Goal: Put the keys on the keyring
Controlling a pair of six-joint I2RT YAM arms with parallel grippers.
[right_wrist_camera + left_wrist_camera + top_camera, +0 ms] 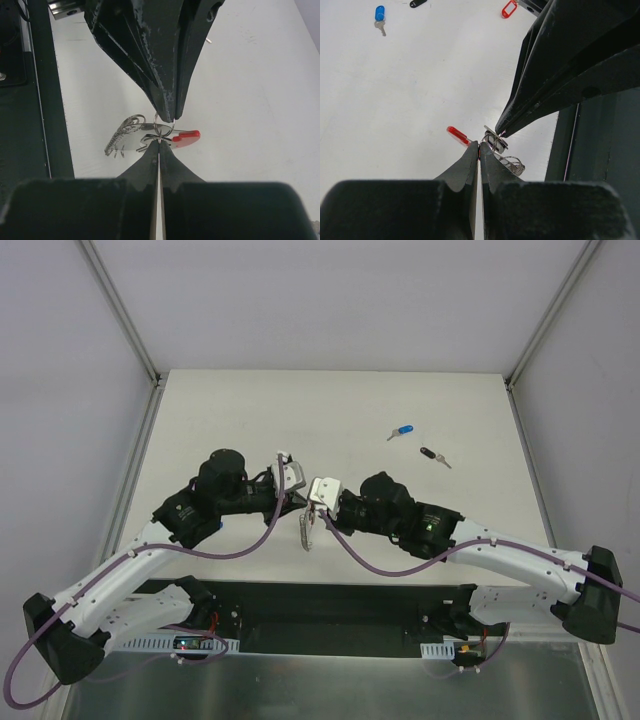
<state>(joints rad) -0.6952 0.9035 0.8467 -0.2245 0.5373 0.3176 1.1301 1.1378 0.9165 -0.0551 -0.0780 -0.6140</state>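
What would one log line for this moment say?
left gripper: shut on keyring | right gripper: shut on keyring | blue key, black key: loose on table

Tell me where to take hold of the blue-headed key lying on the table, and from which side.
I'd pinch the blue-headed key by its blue head, coming straight down from above and closing across the head's narrow width. It lies flat, the head is its thickest part, and the black key sits clear.

table: white table (250, 410) | right of centre, upper half: blue-headed key (402, 431) lying flat | just lower right, apart: black-headed key (432, 455) | left wrist view, top edge: red key tag (509, 8)
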